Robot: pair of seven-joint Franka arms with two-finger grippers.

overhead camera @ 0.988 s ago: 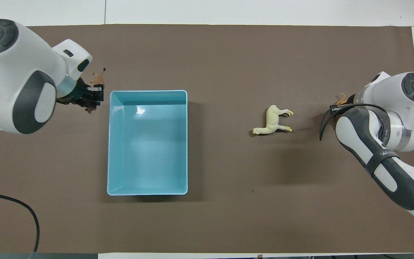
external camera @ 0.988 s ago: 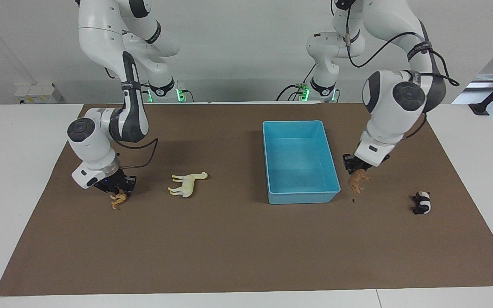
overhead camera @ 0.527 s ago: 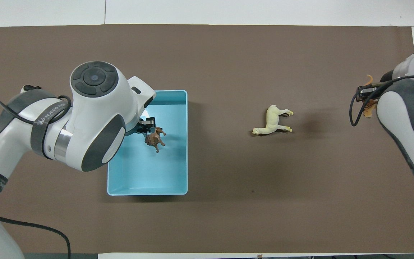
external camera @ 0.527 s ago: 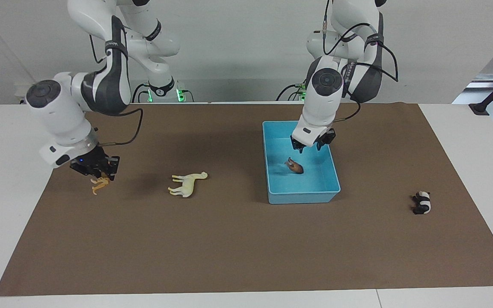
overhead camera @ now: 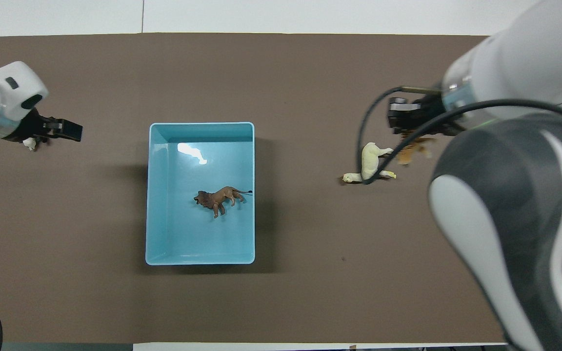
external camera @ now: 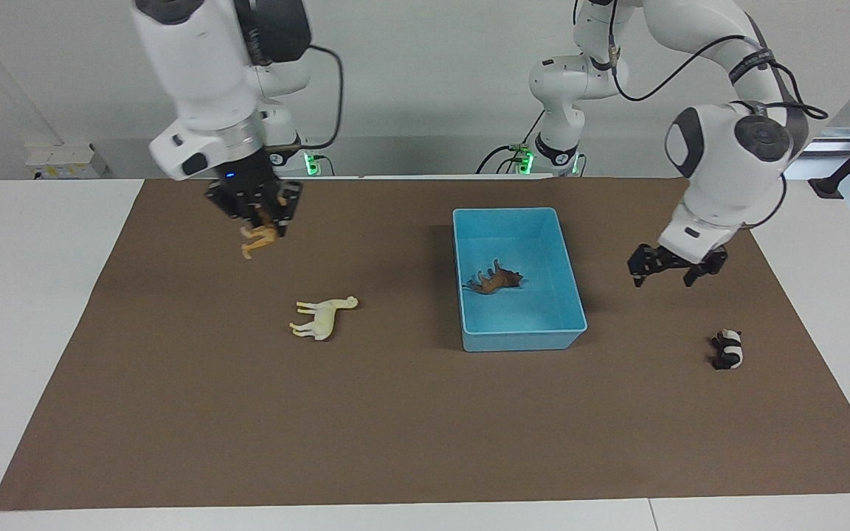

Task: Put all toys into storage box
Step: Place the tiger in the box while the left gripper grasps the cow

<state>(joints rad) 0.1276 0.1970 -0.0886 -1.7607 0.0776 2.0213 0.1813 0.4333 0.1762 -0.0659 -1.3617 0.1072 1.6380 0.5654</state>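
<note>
The right tool [external camera: 259,217] is clamped on the small orange striped plastic tiger [external camera: 257,240], raised above the brown mat [external camera: 410,428] on the table toward the right arm's end from the light blue rectangular plastic storage box [external camera: 524,339]. The left tool [external camera: 676,269] hangs with fingers spread apart and nothing between them, above the mat near the black-and-white plastic panda [external camera: 727,349]. The brown plastic lion [external camera: 495,280] lies inside the box. The cream-white long-necked plastic animal [external camera: 323,316] lies on the mat toward the right arm's end from the box.
</note>
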